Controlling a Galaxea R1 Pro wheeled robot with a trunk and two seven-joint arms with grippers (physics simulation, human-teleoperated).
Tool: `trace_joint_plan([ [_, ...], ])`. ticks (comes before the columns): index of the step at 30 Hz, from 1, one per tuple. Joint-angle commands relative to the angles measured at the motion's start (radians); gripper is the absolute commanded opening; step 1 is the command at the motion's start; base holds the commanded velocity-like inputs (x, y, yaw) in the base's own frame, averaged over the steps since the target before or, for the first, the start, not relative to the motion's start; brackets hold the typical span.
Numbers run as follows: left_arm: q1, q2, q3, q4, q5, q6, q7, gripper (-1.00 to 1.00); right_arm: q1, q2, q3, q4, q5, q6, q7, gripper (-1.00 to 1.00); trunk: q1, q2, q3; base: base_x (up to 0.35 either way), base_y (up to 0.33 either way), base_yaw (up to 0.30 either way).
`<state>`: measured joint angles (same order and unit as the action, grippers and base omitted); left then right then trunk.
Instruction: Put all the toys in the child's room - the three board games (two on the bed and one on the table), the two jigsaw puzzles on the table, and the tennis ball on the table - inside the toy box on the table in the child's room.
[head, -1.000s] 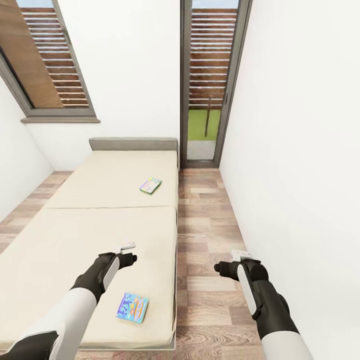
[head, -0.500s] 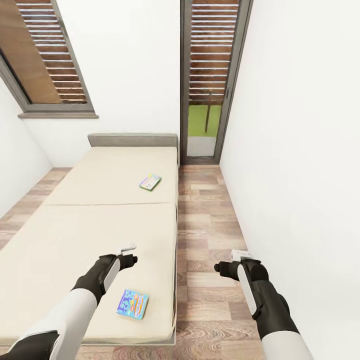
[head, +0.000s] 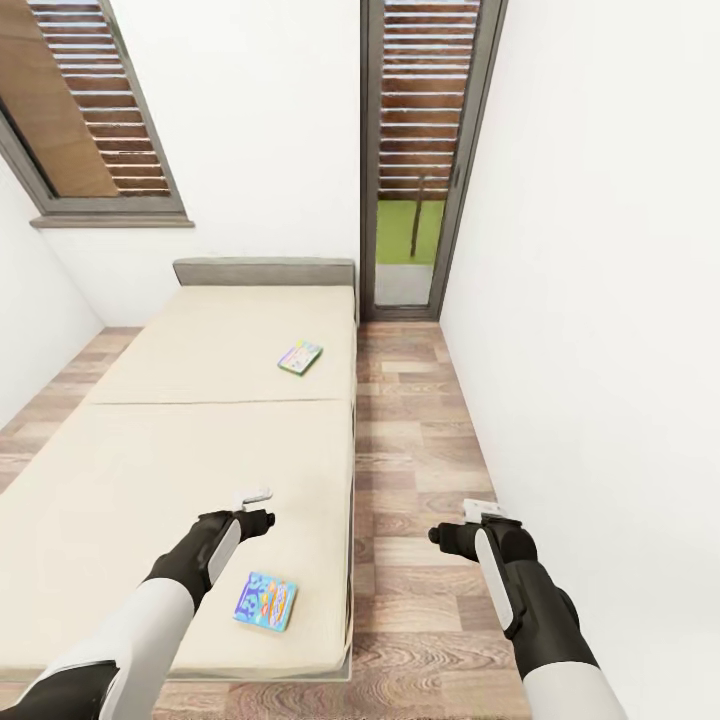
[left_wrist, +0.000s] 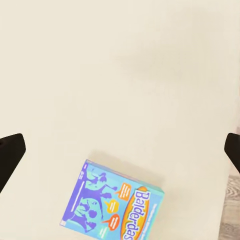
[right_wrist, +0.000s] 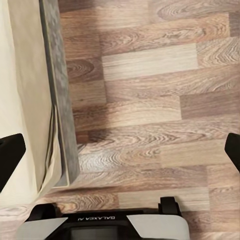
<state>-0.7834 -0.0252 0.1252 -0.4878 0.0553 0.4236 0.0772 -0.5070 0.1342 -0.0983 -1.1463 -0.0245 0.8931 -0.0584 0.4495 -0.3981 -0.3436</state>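
A blue board game box (head: 266, 601) lies flat on the beige bed (head: 180, 450) near its foot and right edge. It also shows in the left wrist view as the same blue board game box (left_wrist: 112, 205), below my left gripper. My left gripper (head: 257, 507) hovers open over the mattress just beyond that box, its fingers (left_wrist: 10, 152) spread wide and holding nothing. A second, green-and-pink board game (head: 300, 357) lies farther up the bed near the right edge. My right gripper (head: 458, 527) hangs open and empty above the wooden floor (right_wrist: 150, 100) beside the bed.
The bed fills the left of the room, with a grey headboard (head: 264, 271) against the far wall. A narrow strip of wooden floor (head: 415, 450) runs between the bed and the white right wall to a glass door (head: 415, 160). The bed's corner (right_wrist: 57, 150) lies close to my base (right_wrist: 107, 227).
The whole picture has shifted: bed and games sit slightly higher and smaller, and the foot of the bed has moved up slightly too, so the camera moved. Both arms hold their pose.
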Motion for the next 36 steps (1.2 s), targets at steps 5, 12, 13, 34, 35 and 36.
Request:
trace_joint_plan([
  [5, 0.0, -0.001, 0.001, -0.002, 0.006, 0.005, 0.004, 1.0, -0.001, 0.001, -0.001, -0.001, -0.003, 0.004, -0.004, 1.0, 0.0, -0.002, -0.01, 0.0, 0.0, 0.0],
  [12, 0.0, -0.001, -0.03, -0.002, 0.006, 0.003, 0.003, 1.0, -0.001, 0.001, -0.001, -0.001, -0.002, 0.004, -0.004, 1.0, 0.0, -0.002, -0.021, 0.0, 0.0, 0.0],
  [13, 0.0, -0.001, -0.033, -0.002, 0.006, 0.003, 0.003, 1.0, -0.001, 0.001, -0.001, -0.001, -0.002, 0.004, -0.004, 1.0, 0.0, -0.002, -0.023, 0.0, 0.0, 0.0],
  [34, 0.0, -0.001, -0.051, 0.001, 0.007, -0.027, 0.003, 1.0, -0.001, 0.0, -0.001, -0.001, 0.0, 0.004, -0.004, 1.0, 0.0, -0.002, -0.057, 0.0, 0.0, 0.0],
  [35, 0.0, -0.001, -0.051, 0.001, 0.006, -0.027, 0.003, 1.0, -0.001, 0.0, -0.001, -0.001, 0.0, 0.004, -0.004, 1.0, 0.0, -0.002, -0.059, 0.0, 0.0, 0.0],
  [36, 0.0, -0.001, -0.051, 0.001, 0.006, -0.027, 0.003, 1.0, -0.001, 0.0, -0.001, -0.001, -0.001, 0.004, -0.004, 1.0, 0.0, -0.002, -0.061, 0.0, 0.0, 0.0],
])
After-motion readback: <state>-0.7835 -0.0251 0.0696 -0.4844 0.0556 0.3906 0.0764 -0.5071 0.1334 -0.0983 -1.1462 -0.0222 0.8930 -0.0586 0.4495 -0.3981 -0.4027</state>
